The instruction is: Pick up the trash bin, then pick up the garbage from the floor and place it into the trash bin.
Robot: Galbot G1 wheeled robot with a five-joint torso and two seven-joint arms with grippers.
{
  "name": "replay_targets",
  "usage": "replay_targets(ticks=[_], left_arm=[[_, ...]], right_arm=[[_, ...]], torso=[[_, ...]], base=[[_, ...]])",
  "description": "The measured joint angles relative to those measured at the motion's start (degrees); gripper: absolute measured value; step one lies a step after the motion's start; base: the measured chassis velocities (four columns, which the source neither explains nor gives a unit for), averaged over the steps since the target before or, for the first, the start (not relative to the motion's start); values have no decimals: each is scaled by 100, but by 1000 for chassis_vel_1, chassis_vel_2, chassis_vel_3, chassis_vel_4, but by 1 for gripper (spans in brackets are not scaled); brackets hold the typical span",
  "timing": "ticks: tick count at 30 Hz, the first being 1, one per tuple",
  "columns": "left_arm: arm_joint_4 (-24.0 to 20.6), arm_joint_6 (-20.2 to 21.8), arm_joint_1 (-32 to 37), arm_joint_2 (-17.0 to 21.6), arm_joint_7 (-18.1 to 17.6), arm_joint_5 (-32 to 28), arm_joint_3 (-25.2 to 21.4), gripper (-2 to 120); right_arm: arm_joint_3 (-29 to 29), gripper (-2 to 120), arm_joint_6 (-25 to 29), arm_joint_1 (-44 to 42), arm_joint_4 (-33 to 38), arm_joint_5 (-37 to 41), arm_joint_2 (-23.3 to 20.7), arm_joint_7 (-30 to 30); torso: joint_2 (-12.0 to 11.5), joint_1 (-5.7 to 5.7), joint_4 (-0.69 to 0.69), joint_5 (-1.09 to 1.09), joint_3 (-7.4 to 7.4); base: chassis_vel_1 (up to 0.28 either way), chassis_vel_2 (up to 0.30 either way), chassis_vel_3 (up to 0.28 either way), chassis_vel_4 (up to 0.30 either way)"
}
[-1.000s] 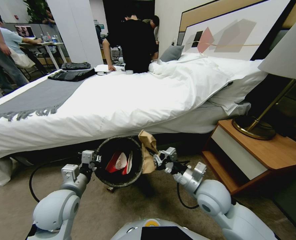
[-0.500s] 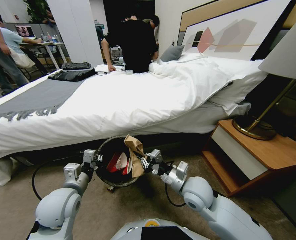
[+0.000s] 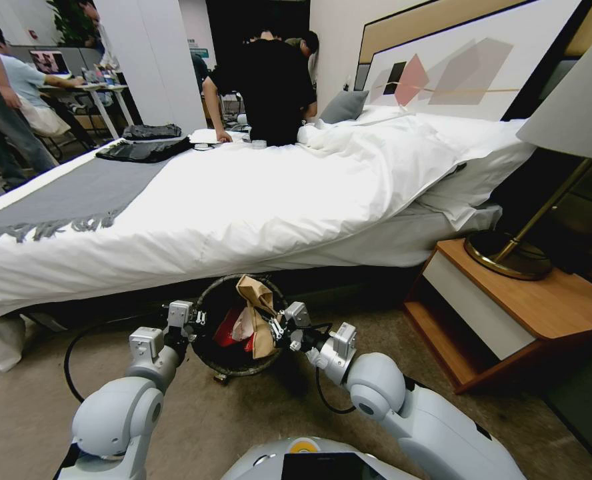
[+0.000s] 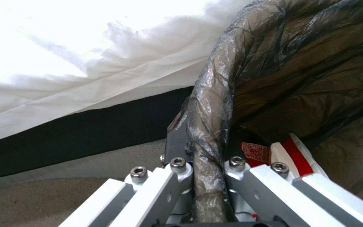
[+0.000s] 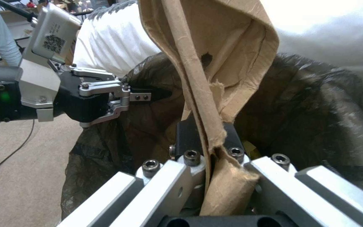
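Left pincer [image 3: 199,319] clamps trash bin [image 3: 211,353] rim at 9 o'clock, bin on the floor [image 3: 256,413]. Right pincer [image 3: 275,327] grips brown crumpled paper [image 3: 256,313] over bin mouth.

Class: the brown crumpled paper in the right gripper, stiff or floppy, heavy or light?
The brown crumpled paper, pinched by the right gripper, keeps its creases and stands upward, so probably fairly stiff. It looks thin with torn edges, so likely light and easily torn.

**Left gripper clamped on bin rim**

The left gripper [image 4: 209,176] pinches the bin's [image 4: 299,78] liner-wrapped rim between its 2 fingers [image 4: 177,148]. A red-and-white wrapper [image 4: 274,154] lies inside. White bedding [image 4: 85,63] hangs beyond, above beige carpet [image 4: 43,195].
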Motion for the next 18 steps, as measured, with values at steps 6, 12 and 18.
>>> replay_targets(ticks=[6,12,18], left_arm=[[-7,-1,15,10,7,1,3,1],[-26,-7,42,-17,14,9,14,1],[-26,-19,56,-59,50,82,60,1]], right_arm=[[-155,10,-54,106,-85,-4,117,75],[-345,31,-131,172,-230,-21,275,240],[-371,52,-261,220,-239,-6,346,369]], torso=[[0,0,0,1,-1],[0,0,0,1,0],[0,0,0,0,0]], base=[[0,0,0,0],[0,0,0,0],[0,0,0,0]])
